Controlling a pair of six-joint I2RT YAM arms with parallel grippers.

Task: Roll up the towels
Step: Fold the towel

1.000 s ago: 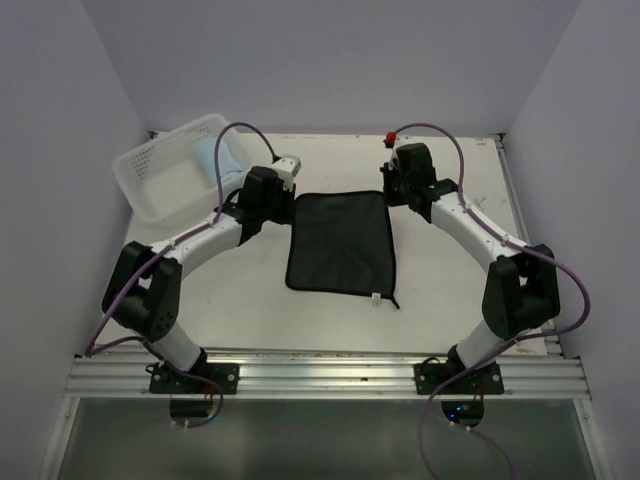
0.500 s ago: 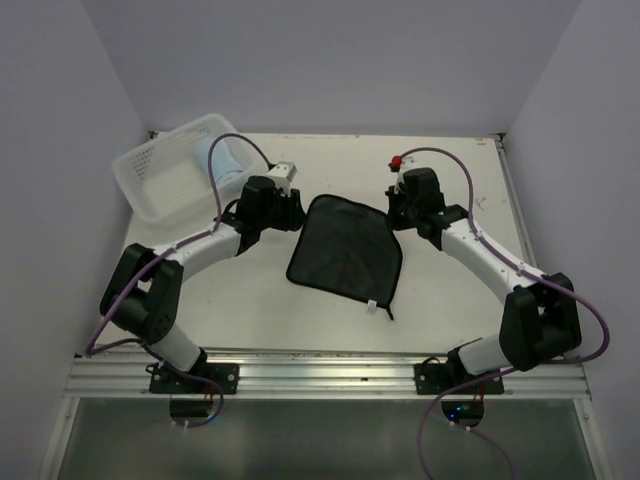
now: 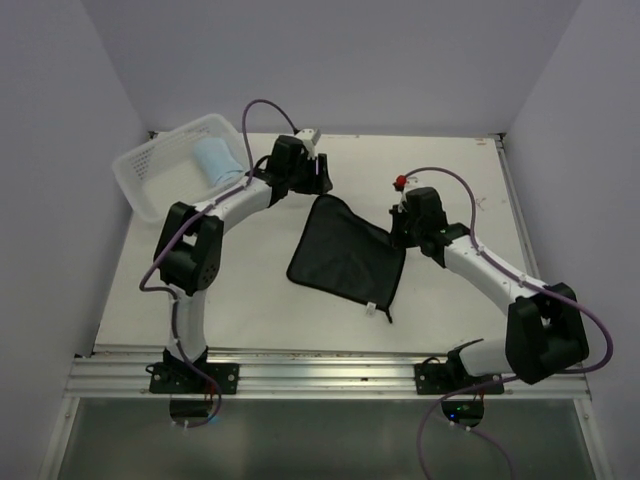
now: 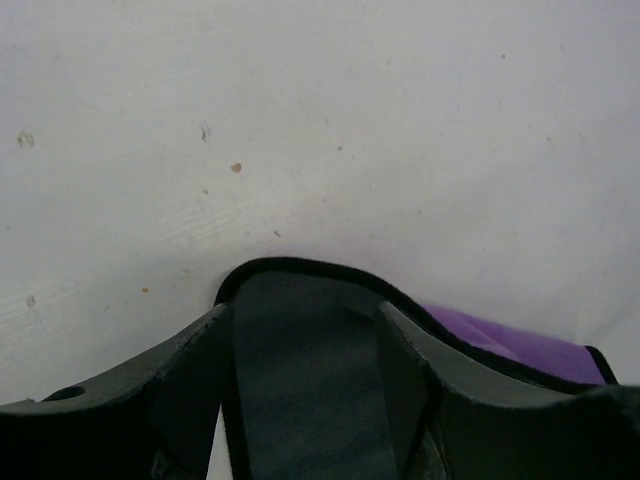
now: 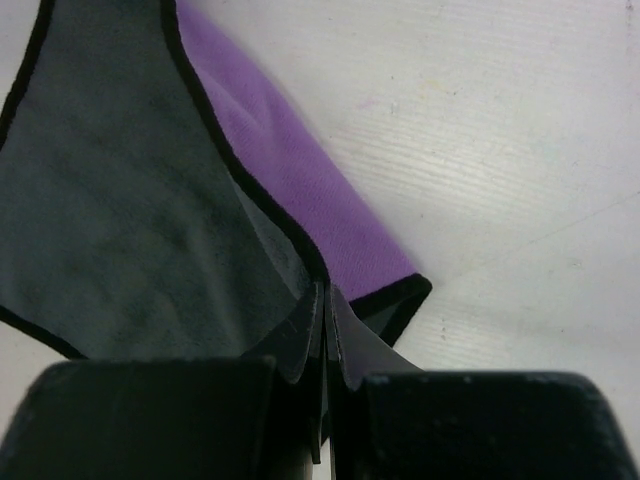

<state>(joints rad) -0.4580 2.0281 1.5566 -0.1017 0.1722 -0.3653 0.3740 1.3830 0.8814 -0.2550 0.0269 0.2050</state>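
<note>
In the top external view, the left arm rises from its base at the lower left, bends at a raised elbow and stretches toward the upper middle. The left gripper (image 3: 318,178) sits just above the top corner of the purple towel (image 3: 345,260). This towel lies dark face up in the centre of the table (image 3: 250,290), and its upper right edge is lifted. The right arm folds back from its base at the lower right and runs up and left. The right gripper (image 3: 400,228) is at the towel's upper right edge. The light blue towel (image 3: 213,158) lies in the white basket (image 3: 150,175) at the upper left, well apart from both grippers.

In the left wrist view, the left gripper (image 4: 305,330) points down at the table with its fingers spread apart, grasping nothing. The purple towel (image 4: 300,390) shows its rounded, black-hemmed corner in the gap between them, and a purple strip shows at the lower right.

In the right wrist view, the right gripper (image 5: 325,300) is clenched on the black hem of the purple towel (image 5: 110,200). The dark face fills the left of the frame, and the purple underside runs diagonally beside it to a corner at the right.
</note>
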